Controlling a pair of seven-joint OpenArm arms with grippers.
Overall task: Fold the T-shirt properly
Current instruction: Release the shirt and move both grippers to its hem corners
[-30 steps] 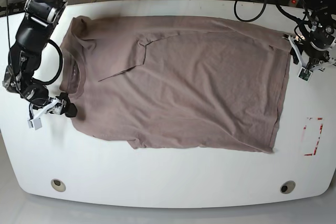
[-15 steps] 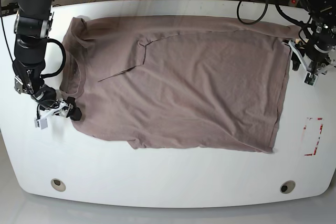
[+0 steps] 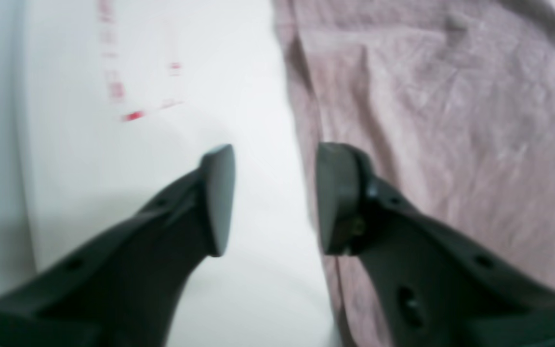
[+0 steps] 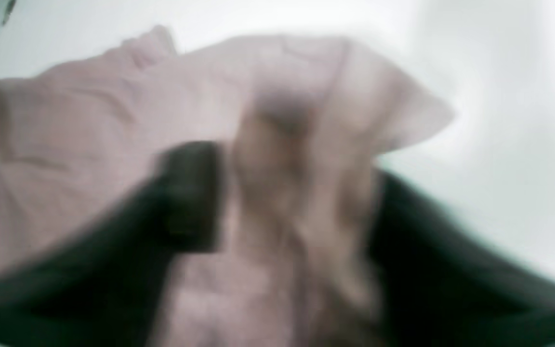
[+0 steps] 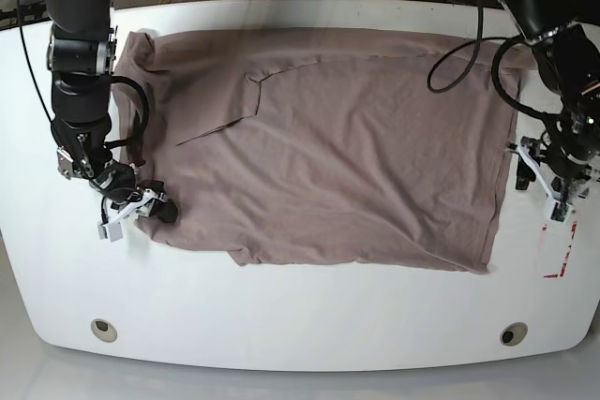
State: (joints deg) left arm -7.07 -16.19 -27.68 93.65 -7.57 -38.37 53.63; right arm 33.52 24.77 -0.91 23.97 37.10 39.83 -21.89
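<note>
Cloth fills the near field of the right wrist view: the right end effector (image 4: 277, 202) has T-shirt (image 4: 89, 144) fabric bunched between its dark fingers (image 4: 191, 197), though blur makes it hard to say whether the pinch is firm. In the base view this sits at the shirt's lower shoulder corner, a sensible hold for lifting that side over. The left end effector (image 3: 272, 197) stands spread with nothing between its pads; one pad (image 3: 335, 197) rests over the hem edge, the other over bare bench (image 3: 239, 299), straddling the edge as if to pinch it. Farther out, the shirt lies flat across most of the white bench, collar toward the right arm, one sleeve already lying over the chest. Red marks (image 5: 560, 243) lie beyond the hem.
</note>
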